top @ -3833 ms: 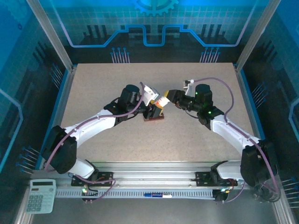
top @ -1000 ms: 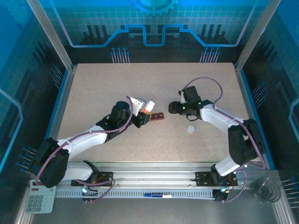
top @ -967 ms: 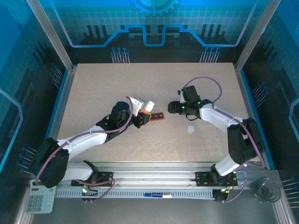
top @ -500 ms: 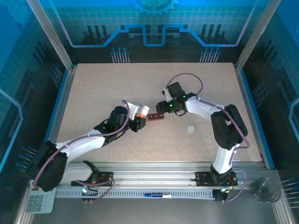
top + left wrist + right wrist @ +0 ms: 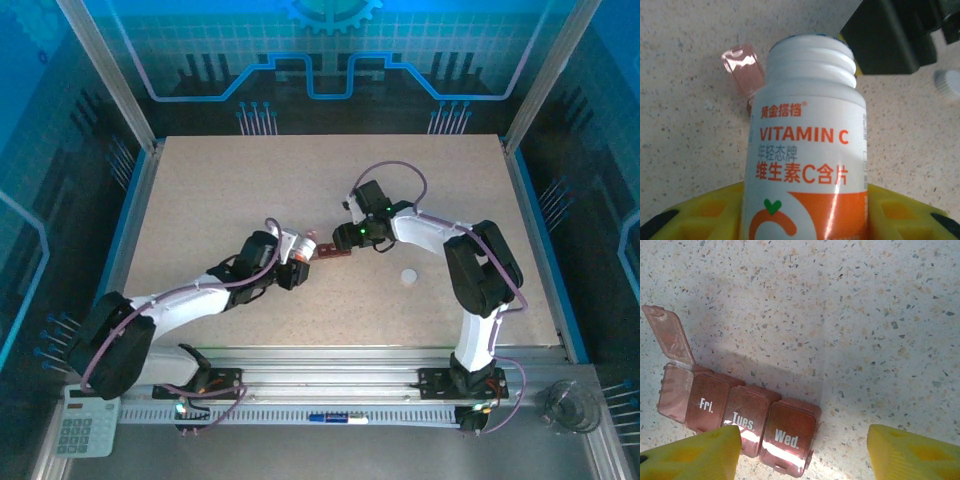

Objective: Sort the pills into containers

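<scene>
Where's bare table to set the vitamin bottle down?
Free: the far half of the table beyond both arms, and the near strip between the arms. Crowded: mid-table, where the vitamin C bottle, pill organizer, right gripper and white cap cluster.

Right wrist view: right gripper [image 5: 802,457] fingers [image 5: 695,455] cut by bottom edge; one covers near edge of containers [image 5: 747,422]. We cannot tell what open compartment [image 5: 674,392] holds. Left wrist view: bottle [image 5: 807,150] cut at bottom, hiding most of containers; white cap [image 5: 949,82] clipped by right edge. From above, day labels too small for us.
</scene>
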`<state>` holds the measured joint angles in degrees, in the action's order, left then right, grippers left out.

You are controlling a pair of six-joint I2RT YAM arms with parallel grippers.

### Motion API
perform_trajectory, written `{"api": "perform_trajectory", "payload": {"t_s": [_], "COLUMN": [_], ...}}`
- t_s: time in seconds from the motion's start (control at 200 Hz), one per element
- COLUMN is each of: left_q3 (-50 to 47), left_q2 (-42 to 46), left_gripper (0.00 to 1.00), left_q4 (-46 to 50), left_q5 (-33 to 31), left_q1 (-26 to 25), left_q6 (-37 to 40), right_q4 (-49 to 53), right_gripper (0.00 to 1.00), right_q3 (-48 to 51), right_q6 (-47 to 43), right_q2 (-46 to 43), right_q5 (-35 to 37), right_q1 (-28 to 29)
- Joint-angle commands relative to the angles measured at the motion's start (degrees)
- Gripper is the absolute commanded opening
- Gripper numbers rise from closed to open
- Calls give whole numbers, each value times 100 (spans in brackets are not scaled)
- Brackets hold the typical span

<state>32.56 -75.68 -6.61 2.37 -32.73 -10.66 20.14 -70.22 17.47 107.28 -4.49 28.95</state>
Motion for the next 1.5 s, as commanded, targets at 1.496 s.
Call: {"api": "perform_trajectory", "payload": {"t_s": [1.496], "left_q3": [1427], "left_q2": [-1249], "left_gripper": [0], "left_q4": [1724], "left_q5": [207], "left_q1": [198], "left_q6": [69], "right_q4": [12], "right_gripper": [67], "right_q3": [-13], "right_q6": [17], "right_q2": [395], "right_q5": [-34], "right_q1": [85]}}
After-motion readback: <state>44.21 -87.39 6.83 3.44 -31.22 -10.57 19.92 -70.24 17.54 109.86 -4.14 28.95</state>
